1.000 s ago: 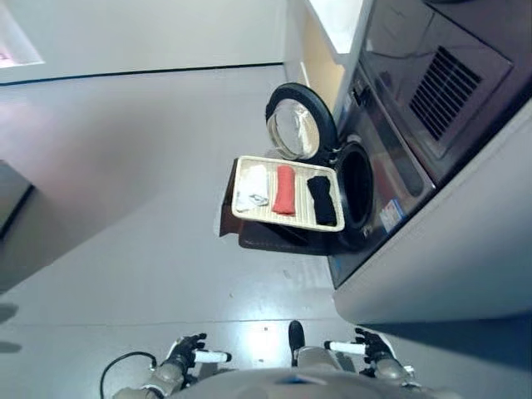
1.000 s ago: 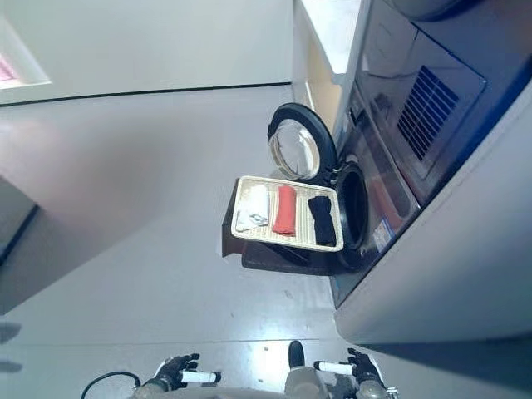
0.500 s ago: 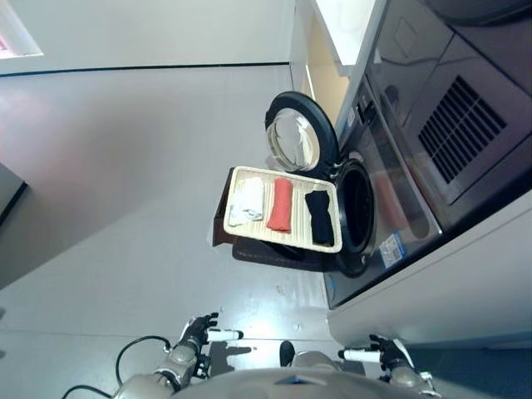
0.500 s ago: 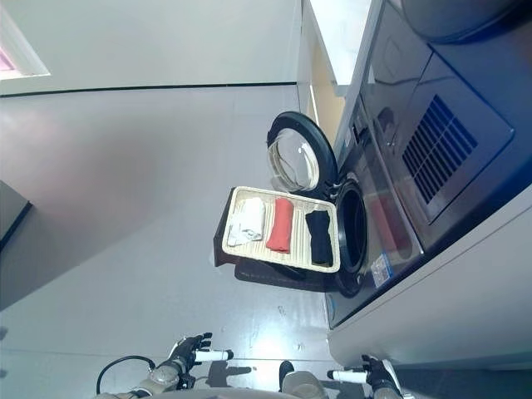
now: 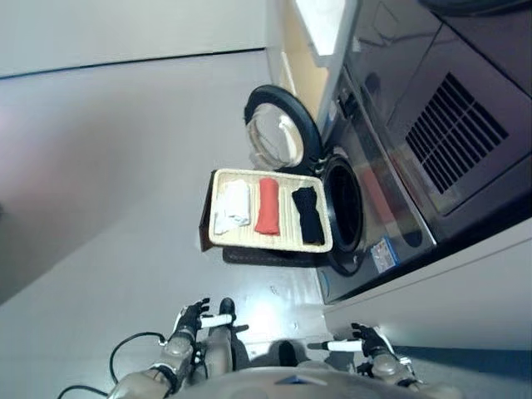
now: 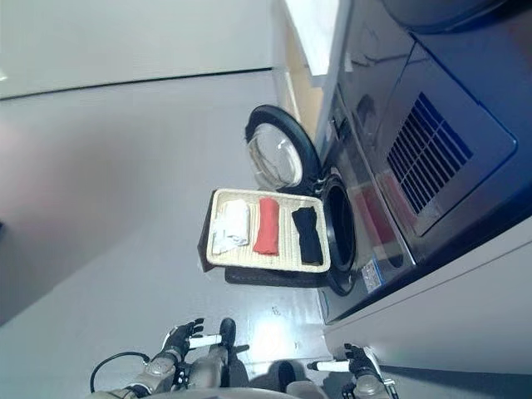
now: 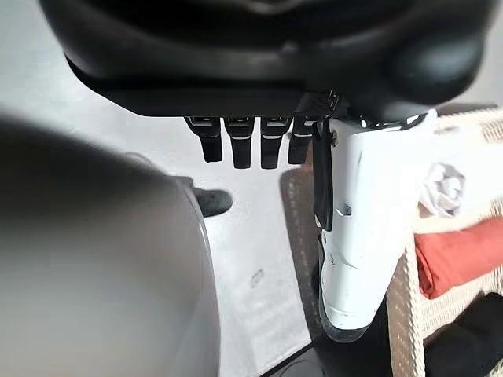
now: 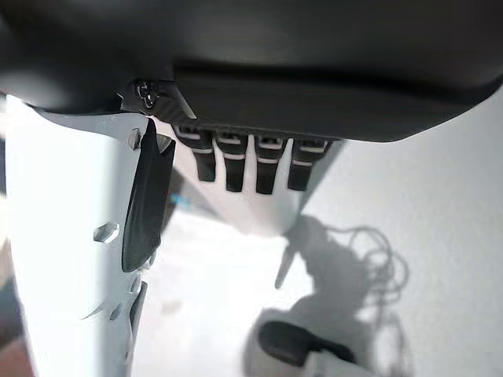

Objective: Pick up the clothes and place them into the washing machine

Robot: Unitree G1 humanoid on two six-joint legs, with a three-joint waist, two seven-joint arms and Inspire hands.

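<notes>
A shallow wicker basket (image 5: pixel 218 239) rests on a low dark brown box (image 5: pixel 205 226) beside the washing machine (image 5: pixel 391 191). In the basket lie a white cloth (image 5: pixel 232 205), a red cloth (image 5: pixel 268 206) and a black cloth (image 5: pixel 307 215). The machine's round door (image 5: pixel 278 125) stands open and the drum opening (image 5: pixel 342 205) is dark. My left hand (image 5: pixel 191 319) and right hand (image 5: pixel 363 341) hang low, far from the basket, both with straight fingers and empty. The left wrist view shows the basket's edge (image 7: pixel 405 314) with the red cloth (image 7: pixel 460 255) and white cloth (image 7: pixel 444 188).
Grey floor (image 5: pixel 108 183) spreads to the left of the basket. The washing machine's dark front and a vented panel (image 5: pixel 461 125) run along the right. A pale wall (image 5: pixel 125 29) lies at the far end.
The whole picture has shifted, so the camera has moved; the basket and machine now sit further left. Both hands stay low and empty.
</notes>
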